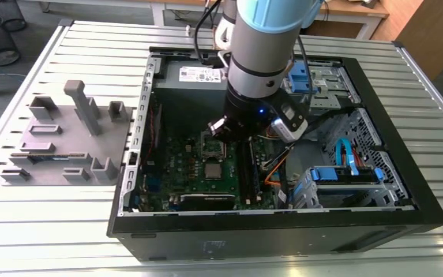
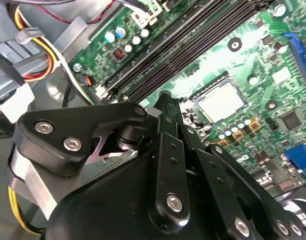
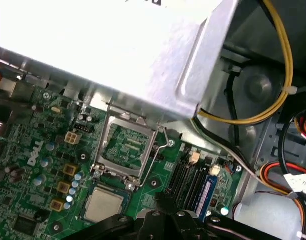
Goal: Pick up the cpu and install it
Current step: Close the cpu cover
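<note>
Inside the open case (image 1: 283, 236), which lies on a slatted table (image 1: 52, 231), the arm reaches down over the green board (image 1: 179, 173). The claw (image 1: 223, 131) hangs above the board near the open socket frame (image 1: 212, 144). In both wrist views its fingers look pressed together at the tips, with nothing seen between them (image 2: 164, 100) (image 3: 163, 202). The cpu (image 1: 214, 171) lies flat on the board, silvery top up, just beside the frame on the side away from the power supply (image 1: 194, 74). The claw does not touch it. In the first wrist view the cpu (image 3: 103, 204) sits next to the frame (image 3: 125, 145), whose wire lever stands out at one side, and the grey wall of the power supply (image 3: 102, 55) rises past the frame. In the second wrist view the cpu (image 2: 222, 102) shows as a pale square beyond the fingertips, with the long black memory slots (image 2: 193, 45) running alongside. Yellow cables (image 3: 288, 60) loop in the bay next to the power supply. On the table at the exterior view's left stands a grey fixture (image 1: 60, 138) with upright blocks.
</note>
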